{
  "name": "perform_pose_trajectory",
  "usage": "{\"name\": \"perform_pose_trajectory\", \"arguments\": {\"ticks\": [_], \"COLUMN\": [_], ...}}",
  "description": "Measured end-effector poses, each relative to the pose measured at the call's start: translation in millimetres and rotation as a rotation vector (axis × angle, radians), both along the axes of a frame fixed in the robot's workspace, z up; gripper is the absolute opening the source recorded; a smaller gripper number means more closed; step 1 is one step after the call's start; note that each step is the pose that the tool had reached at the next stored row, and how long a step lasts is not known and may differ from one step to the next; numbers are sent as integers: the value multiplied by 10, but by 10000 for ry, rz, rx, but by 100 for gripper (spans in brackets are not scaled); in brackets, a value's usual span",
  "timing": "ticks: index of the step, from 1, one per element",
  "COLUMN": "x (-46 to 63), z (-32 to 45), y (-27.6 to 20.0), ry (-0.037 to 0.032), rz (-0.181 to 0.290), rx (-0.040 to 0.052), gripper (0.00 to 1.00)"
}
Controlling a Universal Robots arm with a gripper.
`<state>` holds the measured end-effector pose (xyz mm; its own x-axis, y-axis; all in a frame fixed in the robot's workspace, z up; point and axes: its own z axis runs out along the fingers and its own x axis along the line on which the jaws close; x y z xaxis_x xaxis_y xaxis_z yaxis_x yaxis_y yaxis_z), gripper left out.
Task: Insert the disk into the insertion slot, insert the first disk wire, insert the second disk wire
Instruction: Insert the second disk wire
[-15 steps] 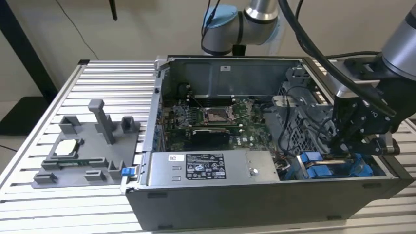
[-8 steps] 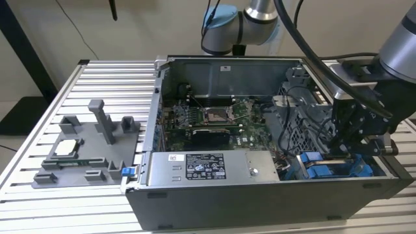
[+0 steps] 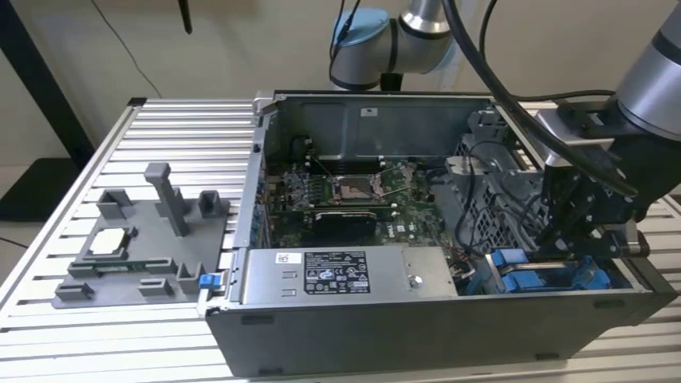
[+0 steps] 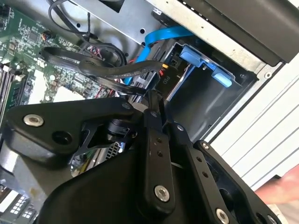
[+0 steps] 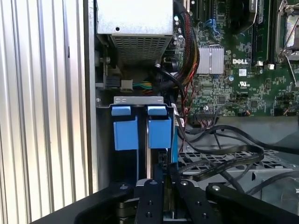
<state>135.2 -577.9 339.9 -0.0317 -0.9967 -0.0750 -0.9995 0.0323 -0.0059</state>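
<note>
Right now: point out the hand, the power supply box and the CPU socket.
hand [image 3: 562, 254]: exterior view, between its fingertips, down in the blue drive bay.
power supply box [image 3: 335, 274]: exterior view, on its labelled top face.
CPU socket [image 3: 352, 188]: exterior view, centre of the socket on the motherboard.

— Underneath everything? Ribbed aluminium table [image 3: 159, 120], slats running across the exterior view.

— Resting on it? Open computer case [image 3: 426, 331] toward the exterior view's right, lying on its side. Just beside it, on the exterior view's left, grey fixture plate [image 3: 112, 275] with upright posts. Small blue clip [image 3: 209, 281] at that plate's edge nearest the case. Same slats [image 5: 42, 107] alongside the case wall in the first wrist view.
</note>
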Motion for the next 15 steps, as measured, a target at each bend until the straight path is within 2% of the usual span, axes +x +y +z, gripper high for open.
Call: {"name": "perform_pose_trajectory", "arguments": {"ticks": [5,15], "x": [-1,-4], "z": [-33,37], "y": [1,6], "ry": [-1,-1], "rz": [-1,0], "rx": [12,20], "gripper": [0,0]}}
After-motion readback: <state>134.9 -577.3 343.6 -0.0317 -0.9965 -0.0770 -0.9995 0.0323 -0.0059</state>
